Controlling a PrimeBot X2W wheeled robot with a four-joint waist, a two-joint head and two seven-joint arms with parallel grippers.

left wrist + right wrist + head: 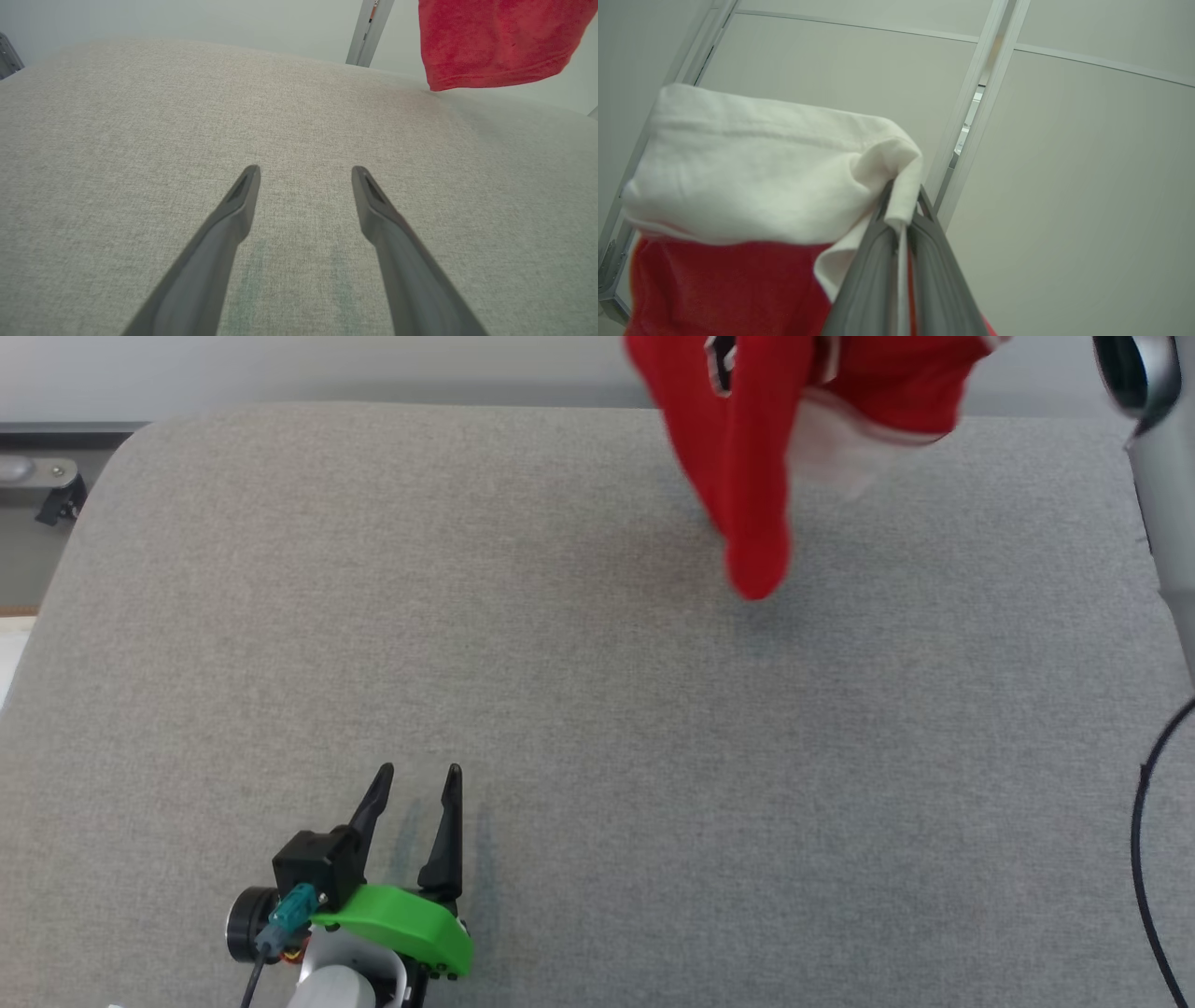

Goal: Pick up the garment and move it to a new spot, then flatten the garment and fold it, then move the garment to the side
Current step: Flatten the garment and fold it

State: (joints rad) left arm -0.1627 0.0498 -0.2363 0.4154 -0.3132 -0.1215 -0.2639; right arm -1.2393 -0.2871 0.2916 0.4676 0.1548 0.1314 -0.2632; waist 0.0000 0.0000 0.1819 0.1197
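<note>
Right wrist view: right gripper (905, 198) pinches the white sleeve (738, 163), maybe the cuff, of the floppy, light red jersey garment (747, 476) above the far edge of the grey fabric worktop (373, 569); left gripper (418, 773) wide, empty.

**Soft even light, wide-angle bend in wrist views**

Bright, diffuse light from overhead, no glare. Head view: garment (747, 476) throws only a faint, soft-edged shadow on the tabletop (597, 709), and its white part looks smeared. Pale greenish shadows lie beside the left pincer (419, 772) fingers. Left wrist view: tabletop's far edge bows w/ lens distortion; finger bases are out of focus. Right wrist view: wall panel (1064, 186) seams curve, the white cloth near the lens is soft & nearly blown out, and the right pincer (903, 196) blurs toward the bottom.
</note>
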